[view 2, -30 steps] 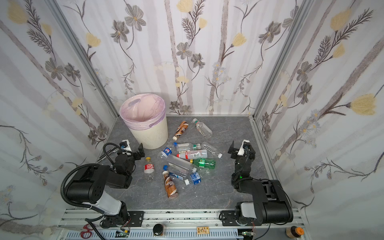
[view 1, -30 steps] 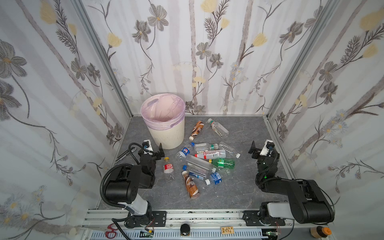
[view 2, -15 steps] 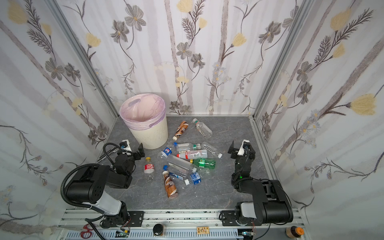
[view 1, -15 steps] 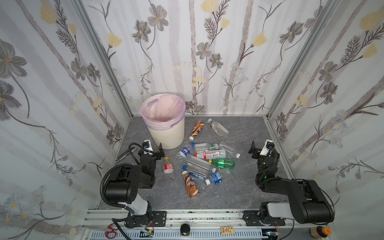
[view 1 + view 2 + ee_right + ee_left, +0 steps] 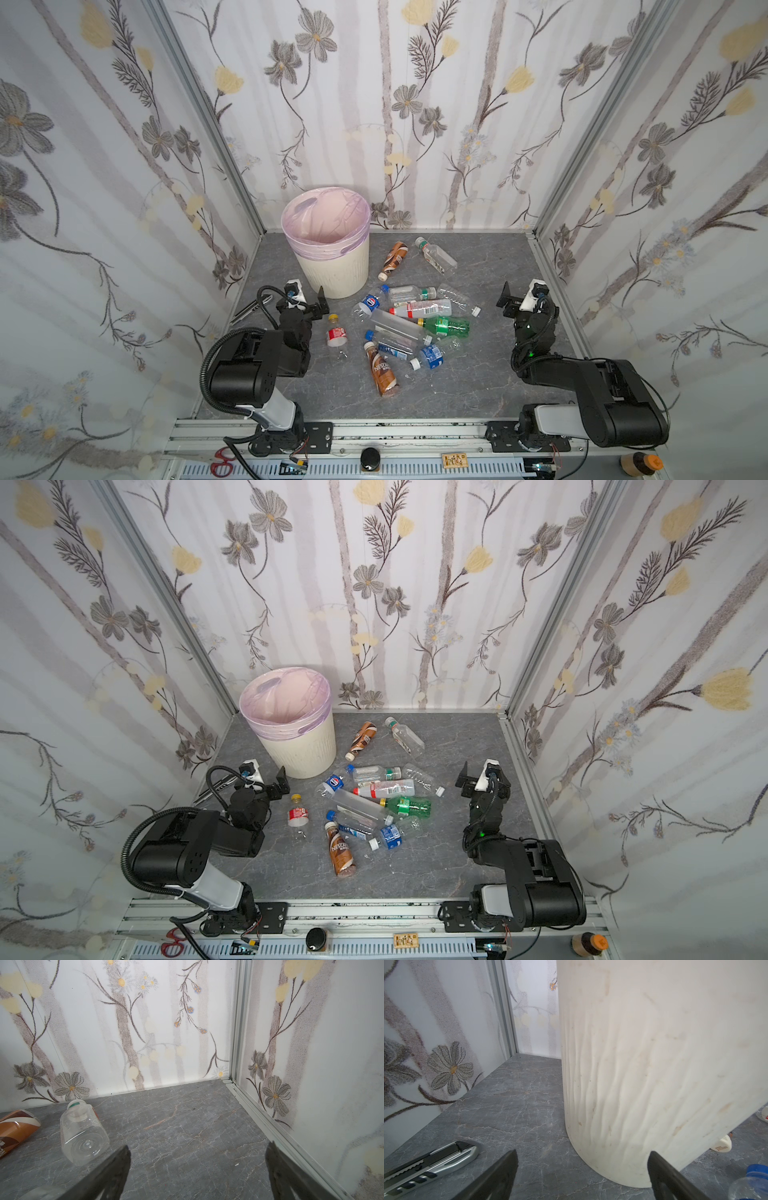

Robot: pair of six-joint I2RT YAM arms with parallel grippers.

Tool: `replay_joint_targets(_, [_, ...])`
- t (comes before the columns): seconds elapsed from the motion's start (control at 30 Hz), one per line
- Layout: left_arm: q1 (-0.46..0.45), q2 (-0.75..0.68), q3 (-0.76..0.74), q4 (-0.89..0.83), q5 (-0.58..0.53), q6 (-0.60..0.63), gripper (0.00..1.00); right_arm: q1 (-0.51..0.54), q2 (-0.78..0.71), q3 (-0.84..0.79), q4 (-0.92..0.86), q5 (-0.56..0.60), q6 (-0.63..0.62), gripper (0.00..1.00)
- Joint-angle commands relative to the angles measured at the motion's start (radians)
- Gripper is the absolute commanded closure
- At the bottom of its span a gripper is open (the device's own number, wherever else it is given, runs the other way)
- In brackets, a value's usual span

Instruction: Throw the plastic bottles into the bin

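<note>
The cream ribbed bin (image 5: 332, 266) (image 5: 303, 750) with its pale pink bag stands at the back left. Plastic bottles lie in a loose pile (image 5: 411, 328) at mid floor, among them a green one (image 5: 446, 325) and a brown coffee one (image 5: 382, 372). A red-labelled bottle (image 5: 336, 334) lies apart on the left. Two more lie at the back, one brown (image 5: 392, 259) and one clear (image 5: 436, 255) (image 5: 83, 1136). My left gripper (image 5: 305, 297) (image 5: 583, 1152) is open, low, close to the bin's wall (image 5: 643, 1064). My right gripper (image 5: 523, 295) (image 5: 199, 1145) is open over bare floor.
A utility knife (image 5: 431, 1165) (image 5: 249, 309) lies by the left wall beside my left gripper. Flowered walls close in three sides. A blue-capped bottle (image 5: 756, 1169) lies just right of the bin. Red scissors (image 5: 222, 459) lie on the front rail.
</note>
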Motion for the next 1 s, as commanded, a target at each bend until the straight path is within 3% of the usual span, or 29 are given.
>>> replay_joint_targets(0.0, [0.001, -0.001, 0.003, 0.019, -0.001, -0.004, 0.0, 0.0, 0.002, 0.007, 0.046, -0.004, -0.002, 0.01])
replay_joint_targets(0.33, [0.036, -0.005, 0.004, 0.016, 0.047, -0.033, 0.0, 0.001, -0.001, 0.005, 0.054, 0.003, -0.004, 0.0])
replay_joint_targets(0.5, [0.047, -0.175, -0.028, -0.07, -0.075, -0.089, 0.0, 0.018, -0.106, 0.122, -0.255, 0.12, 0.023, 0.0])
replay_joint_targets(0.63, [0.039, -0.285, -0.063, -0.097, -0.182, -0.124, 0.0, 0.062, -0.129, 0.148, -0.298, 0.257, 0.007, 0.0])
replay_joint_targets(0.73, [0.036, -0.397, -0.113, -0.1, -0.25, -0.184, 0.0, 0.09, -0.195, 0.192, -0.427, 0.317, 0.033, 0.0])
replay_joint_targets(0.87, [0.019, -0.502, -0.153, -0.103, -0.225, -0.239, 0.0, 0.087, -0.255, 0.305, -0.669, 0.267, 0.218, 0.0])
replay_joint_targets(0.97, [0.01, -0.566, -0.17, -0.104, -0.22, -0.329, 0.0, 0.091, -0.24, 0.386, -0.753, 0.042, 0.153, 0.0])
